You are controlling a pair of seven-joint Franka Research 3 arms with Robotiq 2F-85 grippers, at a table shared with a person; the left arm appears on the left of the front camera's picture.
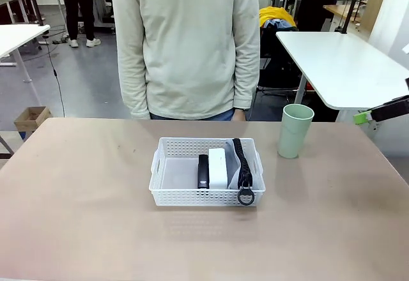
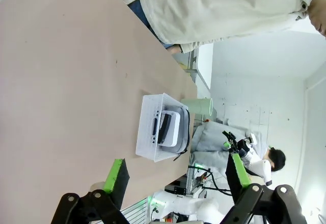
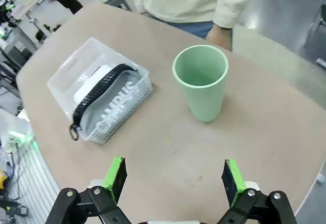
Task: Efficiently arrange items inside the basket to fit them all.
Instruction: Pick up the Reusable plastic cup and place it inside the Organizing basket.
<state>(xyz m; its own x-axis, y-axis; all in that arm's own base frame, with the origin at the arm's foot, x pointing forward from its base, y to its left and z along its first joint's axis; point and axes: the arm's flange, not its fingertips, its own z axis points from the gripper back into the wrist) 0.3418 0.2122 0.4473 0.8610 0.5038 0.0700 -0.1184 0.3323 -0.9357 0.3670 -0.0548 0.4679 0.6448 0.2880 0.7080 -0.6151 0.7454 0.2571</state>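
— Front view first. Where is everything?

— The basket (image 1: 163,166) sits mid-frame on the table (image 1: 77,217), in front of the person (image 1: 188,38) standing at the far edge. Three items fill its right half. The stapler (image 1: 203,171) lies beside the white box (image 1: 218,166), and the pouch (image 1: 232,161) stands on edge against the right wall. The pouch's ring pull (image 1: 246,197) hangs over the near rim. The left half of the basket floor is bare.

— And the cup?

— The cup (image 1: 295,131) stands upright on the table, right of the basket and apart from it.

— Any gripper there?

— The right gripper (image 1: 370,115) pokes in at the right edge, above the table. From this angle I cannot tell how its fingers are set.

— Left wrist view?

— The picture is rolled sideways. The left gripper (image 2: 177,175) has its green-padded fingers spread wide at the bottom of the frame. The basket (image 2: 147,127) is at centre beyond them, with the cup (image 2: 198,106) just up and right of it, not touching.

— Right wrist view?

— The right gripper (image 3: 174,178) has its fingers spread wide at the bottom edge, with tabletop between them. The cup (image 3: 201,81) stands upright in the upper middle, its mouth open to the camera. The basket (image 3: 66,74) lies at the left of the frame, well apart from the cup. The pouch (image 3: 112,102) is along its nearer wall, and the white box (image 3: 94,81) shows behind it.
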